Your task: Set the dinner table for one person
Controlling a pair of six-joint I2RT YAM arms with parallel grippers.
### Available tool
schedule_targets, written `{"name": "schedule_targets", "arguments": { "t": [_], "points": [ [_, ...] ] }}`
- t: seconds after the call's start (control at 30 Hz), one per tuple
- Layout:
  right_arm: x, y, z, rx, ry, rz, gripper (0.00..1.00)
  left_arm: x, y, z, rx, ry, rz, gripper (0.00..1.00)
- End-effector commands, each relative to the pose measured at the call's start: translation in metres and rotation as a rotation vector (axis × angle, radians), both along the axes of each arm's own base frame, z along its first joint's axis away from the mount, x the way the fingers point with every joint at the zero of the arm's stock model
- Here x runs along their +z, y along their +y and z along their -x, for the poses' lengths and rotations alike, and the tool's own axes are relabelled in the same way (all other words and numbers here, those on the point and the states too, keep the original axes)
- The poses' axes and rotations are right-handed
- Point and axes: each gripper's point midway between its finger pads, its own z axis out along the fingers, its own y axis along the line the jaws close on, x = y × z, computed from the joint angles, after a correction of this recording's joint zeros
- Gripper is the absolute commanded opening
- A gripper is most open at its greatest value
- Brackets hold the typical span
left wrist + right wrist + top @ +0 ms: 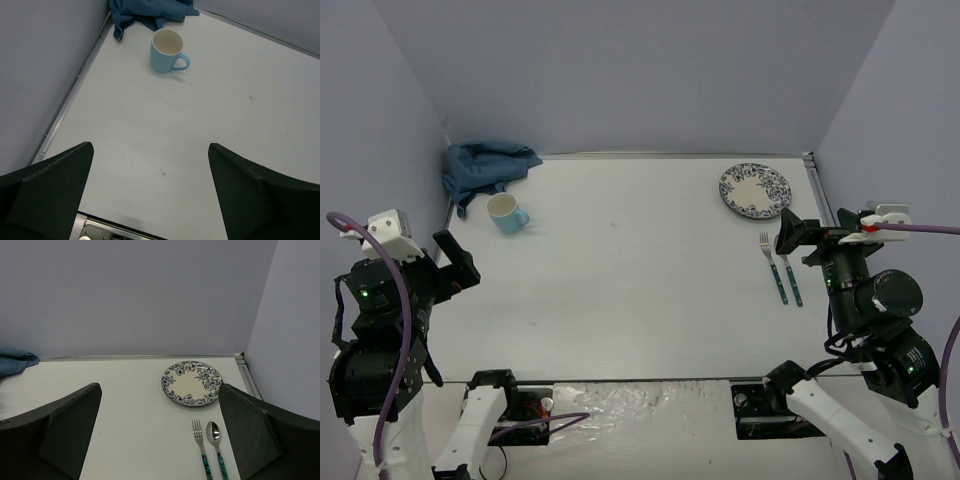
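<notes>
The white dinner table (630, 270) fills the view. A blue-flowered plate (754, 190) lies at the far right, also in the right wrist view (192, 383). A fork (772, 266) and a spoon (791, 272) with teal handles lie side by side just near of it, also in the right wrist view: fork (200, 443), spoon (215, 440). A light blue mug (506, 213) stands upright at the far left, also in the left wrist view (167, 50). My left gripper (150, 192) is open and empty above the near left. My right gripper (160, 435) is open and empty, high above the table.
A crumpled blue cloth (483, 169) lies in the far left corner behind the mug, also in the left wrist view (150, 12). Grey walls close in the table on the left, back and right. A metal rail (818, 195) runs along the right edge.
</notes>
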Motion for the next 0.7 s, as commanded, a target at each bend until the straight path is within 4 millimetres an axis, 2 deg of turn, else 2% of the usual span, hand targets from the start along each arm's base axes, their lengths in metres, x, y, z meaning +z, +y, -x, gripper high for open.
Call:
{"name": "schedule_targets", "arguments": {
  "t": [0.0,0.1,0.23,0.3,0.4,0.43,0.53,0.67],
  "points": [
    [0.012,0.01,-0.001,0.048,-0.047,-0.034,1.0,0.008,0.004,-0.009,0.018,-0.02,-0.005,0.97],
    [0.005,0.022,-0.004,0.096,-0.028,-0.032,1.0,0.004,0.005,-0.016,0.041,-0.006,0.02,0.97],
    [-0.013,0.042,-0.015,0.158,0.03,-0.072,1.0,-0.001,0.004,-0.039,0.069,0.01,0.082,0.97],
    [-0.032,0.067,-0.023,0.249,0.091,-0.051,1.0,-0.006,0.002,-0.068,0.087,0.026,0.14,0.97],
    [-0.057,0.094,-0.037,0.328,0.184,-0.047,1.0,-0.01,0.009,-0.114,0.119,0.03,0.153,0.97],
    [-0.059,0.098,-0.038,0.344,0.193,-0.05,1.0,-0.011,0.012,-0.128,0.13,0.037,0.15,0.97],
    [-0.079,0.121,-0.052,0.407,0.273,-0.024,1.0,-0.011,0.03,-0.181,0.176,0.024,0.129,0.97],
    [-0.095,0.142,-0.067,0.457,0.341,0.001,1.0,-0.023,0.059,-0.256,0.225,0.002,0.125,0.97]
  ]
}}
